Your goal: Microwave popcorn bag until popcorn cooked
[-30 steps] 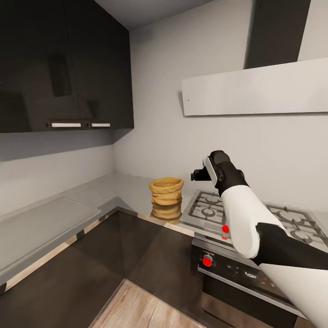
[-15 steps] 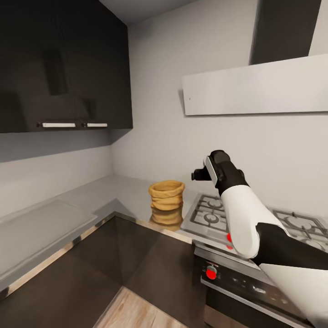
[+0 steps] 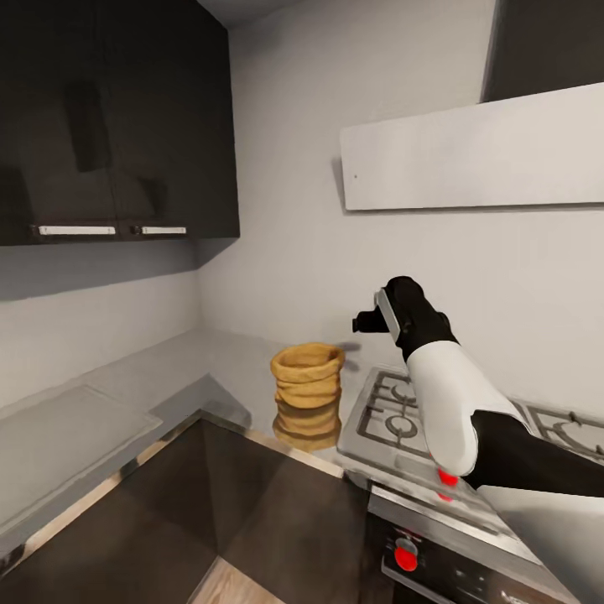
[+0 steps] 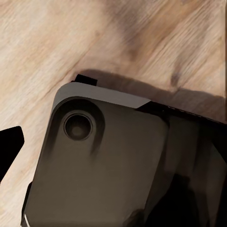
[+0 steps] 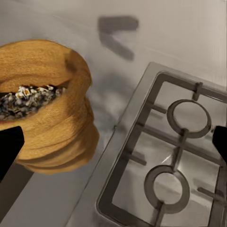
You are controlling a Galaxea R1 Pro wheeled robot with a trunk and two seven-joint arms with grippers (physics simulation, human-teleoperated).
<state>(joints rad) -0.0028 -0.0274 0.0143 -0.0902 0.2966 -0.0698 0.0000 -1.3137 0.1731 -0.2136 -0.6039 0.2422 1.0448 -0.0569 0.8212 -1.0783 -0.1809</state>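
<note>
Grey walls and dark upper cabinets (image 3: 117, 117) enclose a corner of the kitchen, where the countertop (image 3: 101, 403) runs below. Popcorn bag (image 3: 307, 382) stands upright on the countertop, just beside the gas hob (image 3: 394, 415), its rim rolled down; pale and dark bits of popcorn (image 5: 26, 99) lie inside. Right gripper (image 3: 365, 321) hangs above the hob, near the bag and apart from it, fingers spread wide, holding nothing. Left gripper (image 4: 9, 151): one dark fingertip shows over wood floor (image 4: 61, 42); state cannot be told.
</note>
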